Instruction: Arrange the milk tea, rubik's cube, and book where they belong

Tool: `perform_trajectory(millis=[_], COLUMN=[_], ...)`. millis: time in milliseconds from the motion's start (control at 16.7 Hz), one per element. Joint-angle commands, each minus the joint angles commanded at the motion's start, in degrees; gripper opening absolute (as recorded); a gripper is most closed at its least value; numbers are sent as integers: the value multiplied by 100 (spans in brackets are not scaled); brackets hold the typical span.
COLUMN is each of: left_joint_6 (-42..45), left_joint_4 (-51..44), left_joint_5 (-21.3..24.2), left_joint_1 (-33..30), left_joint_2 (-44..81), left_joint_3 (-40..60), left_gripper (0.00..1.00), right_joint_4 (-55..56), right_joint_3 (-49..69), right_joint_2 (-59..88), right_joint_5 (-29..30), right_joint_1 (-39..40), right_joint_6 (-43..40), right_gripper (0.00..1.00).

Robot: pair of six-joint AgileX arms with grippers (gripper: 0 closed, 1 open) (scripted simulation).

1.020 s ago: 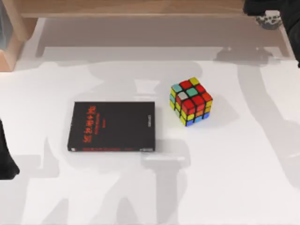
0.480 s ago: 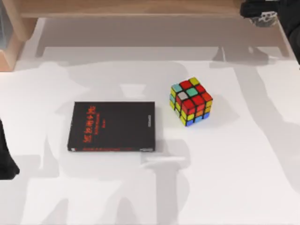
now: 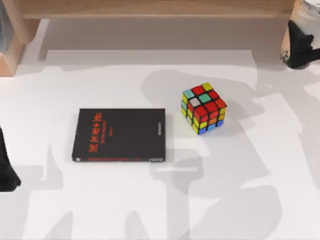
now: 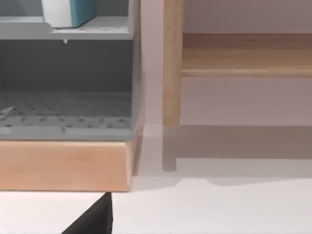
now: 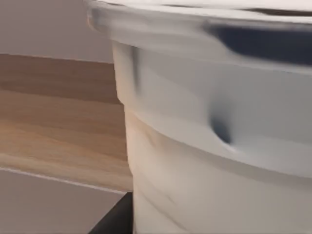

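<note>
The rubik's cube point(image 3: 202, 108) sits on the white table right of centre, red stickers facing up. To its left the black book point(image 3: 119, 135) with red lettering lies flat. At the far right back corner, my right gripper point(image 3: 300, 47) is shut on the milk tea point(image 3: 295, 22), a pale cup with a lid. The right wrist view has the milk tea point(image 5: 219, 146) right in front of the lens, one dark finger point(image 5: 117, 217) beside it. My left arm point(image 3: 5, 170) is parked at the table's left edge.
A wooden shelf point(image 3: 150, 9) runs along the back edge. At the back left stands a grey rack point(image 4: 63, 107) on a wooden base point(image 4: 63, 165), beside a wooden post point(image 4: 171, 63). A teal and white box point(image 4: 68, 12) rests on the rack's upper level.
My right gripper has moved right and toward the table's front at the back right corner, and the milk tea's pale side now shows. Book, cube and left arm stayed put.
</note>
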Motion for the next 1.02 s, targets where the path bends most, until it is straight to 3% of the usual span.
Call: perform_trajectory(millis=[240,480,720,1020], left_joint_6=[0,0,0,0], left_joint_4=[0,0,0,0], left_joint_5=[0,0,0,0], left_joint_1=[0,0,0,0], left_joint_2=[0,0,0,0], left_joint_3=[0,0,0,0], left_gripper=[100,100,100,100], right_joint_4=[388,478,434,413], right_joint_3=[-113,465,1257,1454], right_joint_2=[648,1325,1768,1865], right_joint_5=[-1138,-1848,-2123,-2162], right_joint_1=[-1336,-2765,-3874,-4080], right_joint_6=[80,100,40,23], right_gripper=[0,0,0,0])
